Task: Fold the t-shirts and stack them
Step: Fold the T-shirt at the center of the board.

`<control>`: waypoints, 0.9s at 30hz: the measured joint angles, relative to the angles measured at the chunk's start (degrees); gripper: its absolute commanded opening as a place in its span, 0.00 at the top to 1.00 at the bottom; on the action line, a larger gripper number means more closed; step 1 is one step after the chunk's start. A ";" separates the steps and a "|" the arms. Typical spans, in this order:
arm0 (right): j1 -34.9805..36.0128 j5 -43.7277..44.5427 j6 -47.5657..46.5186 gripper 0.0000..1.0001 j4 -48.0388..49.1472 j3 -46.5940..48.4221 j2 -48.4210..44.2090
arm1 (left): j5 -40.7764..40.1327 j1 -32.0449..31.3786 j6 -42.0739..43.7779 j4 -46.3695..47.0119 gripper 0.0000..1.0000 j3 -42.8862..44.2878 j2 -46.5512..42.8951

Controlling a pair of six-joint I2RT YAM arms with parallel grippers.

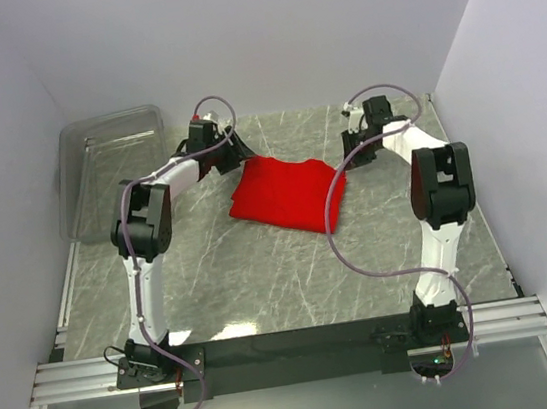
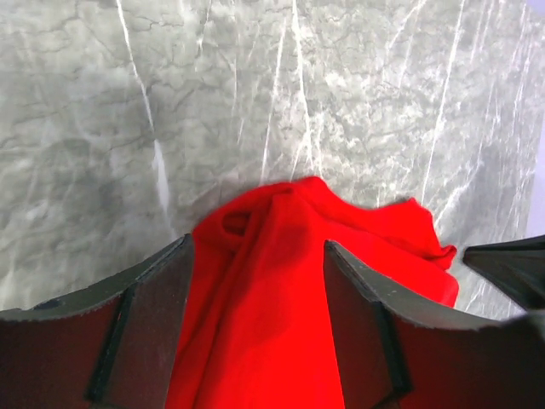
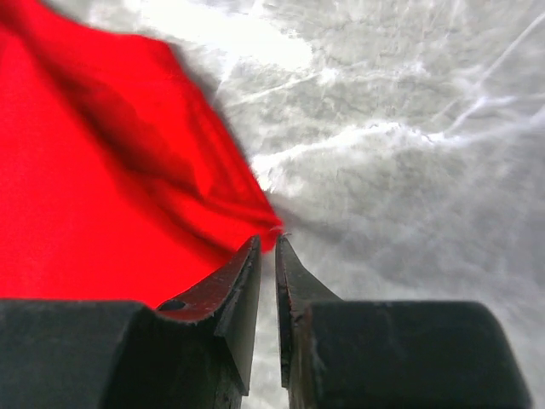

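Observation:
One bright red t-shirt [image 1: 287,195] lies folded into a rough rectangle in the middle of the marble table. My left gripper [image 1: 238,152] is at its far left corner. In the left wrist view that gripper [image 2: 255,245] stands open, its fingers [image 2: 153,324] straddling a bunched ridge of the t-shirt [image 2: 281,307] without pinching it. My right gripper [image 1: 350,144] is at the far right corner. In the right wrist view its jaws [image 3: 266,239] are nearly together, and the t-shirt [image 3: 94,196] draws to a point at their tips, not pinched there.
A clear plastic bin [image 1: 112,165] leans at the back left, against the left wall. White walls close the table [image 1: 263,276] on three sides. The right arm's cable [image 1: 332,207] hangs across the shirt's right edge. A dark part [image 2: 511,266] pokes in at the left wrist view's right edge.

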 measured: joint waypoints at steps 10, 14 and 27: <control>-0.57 -15.74 -12.02 0.78 -1.64 -6.54 -19.89 | 3.19 0.07 5.90 1.09 0.33 -11.19 -19.17; 0.48 -23.21 -16.87 0.78 -4.20 -12.52 -24.98 | 7.58 -0.55 7.74 3.34 0.33 -21.09 -30.10; 8.63 -27.04 -11.06 0.82 -5.99 -19.19 -12.66 | 13.68 -5.40 2.40 7.30 0.35 -32.26 -22.21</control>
